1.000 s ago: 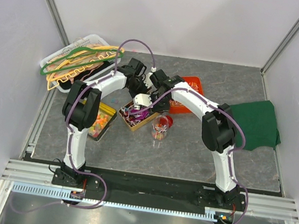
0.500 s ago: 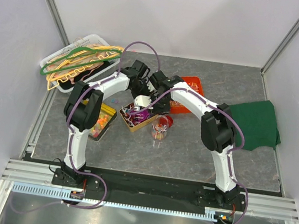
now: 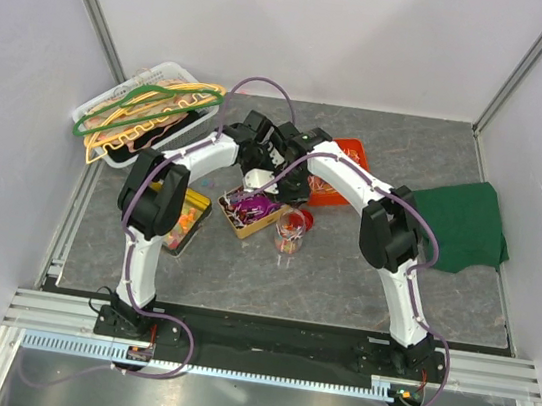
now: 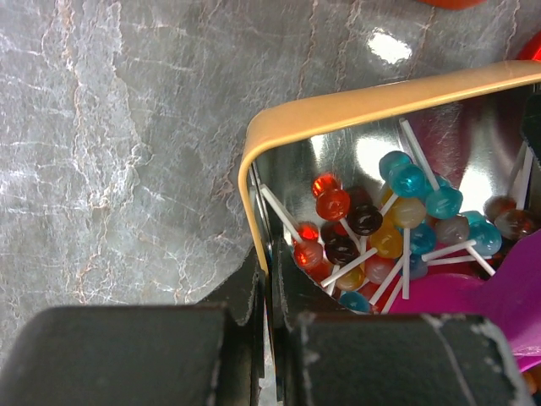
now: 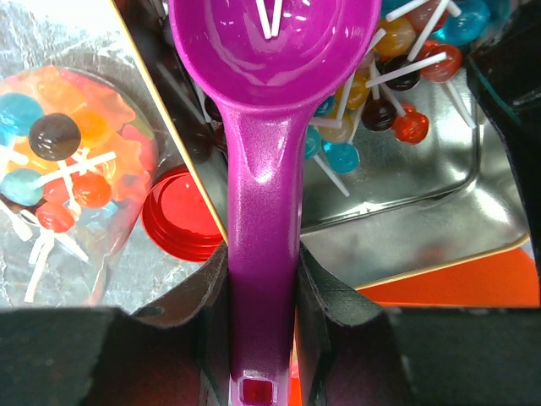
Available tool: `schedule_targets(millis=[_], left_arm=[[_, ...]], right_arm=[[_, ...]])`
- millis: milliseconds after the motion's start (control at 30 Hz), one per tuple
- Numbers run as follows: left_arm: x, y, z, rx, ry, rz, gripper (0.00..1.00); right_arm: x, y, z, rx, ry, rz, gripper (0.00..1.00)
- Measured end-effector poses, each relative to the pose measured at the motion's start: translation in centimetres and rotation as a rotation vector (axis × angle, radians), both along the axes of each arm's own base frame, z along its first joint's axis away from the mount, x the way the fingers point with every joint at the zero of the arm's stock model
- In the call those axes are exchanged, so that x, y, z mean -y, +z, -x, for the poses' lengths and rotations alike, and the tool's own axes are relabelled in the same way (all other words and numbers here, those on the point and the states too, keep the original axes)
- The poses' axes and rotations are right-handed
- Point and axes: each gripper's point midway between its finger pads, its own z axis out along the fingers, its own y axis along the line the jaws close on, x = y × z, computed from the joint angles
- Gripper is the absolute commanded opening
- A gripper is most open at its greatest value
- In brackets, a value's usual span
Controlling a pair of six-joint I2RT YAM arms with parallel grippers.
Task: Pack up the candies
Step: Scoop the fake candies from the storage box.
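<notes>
The candies (image 4: 382,222) are small round lollipops on white sticks, red, brown, blue and amber, lying in a yellow-rimmed tin (image 4: 338,106). My left gripper (image 4: 269,272) is shut on the tin's near wall; from above it (image 3: 251,175) sits at the tin's (image 3: 271,220) far edge. My right gripper (image 5: 262,279) is shut on the handle of a purple scoop (image 5: 275,51), whose bowl hangs over the candies (image 5: 397,118) with two white sticks in it. A clear jar (image 5: 63,169) holding more candies stands right of the scoop.
A round red lid (image 5: 182,216) lies beside the jar (image 3: 290,231). A second tin of bright sweets (image 3: 186,219) sits to the left and an orange tray (image 3: 345,168) behind. A basket with hangers (image 3: 143,109) is far left, a green cloth (image 3: 465,225) right.
The left wrist has turned slightly. The scoop's purple bowl is still over the tin, and the right wrist has barely moved.
</notes>
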Motion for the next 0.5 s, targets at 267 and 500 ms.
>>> schedule_targets(millis=[267, 500], left_arm=[[0.56, -0.2, 0.06, 0.031, -0.006, -0.035, 0.02], [0.59, -0.29, -0.05, 0.043, -0.004, -0.044, 0.02]], right_arm=[[0.58, -0.3, 0.23, -0.023, -0.004, 0.013, 0.0], [0.56, -0.3, 0.22, -0.025, -0.003, 0.011, 0.0]])
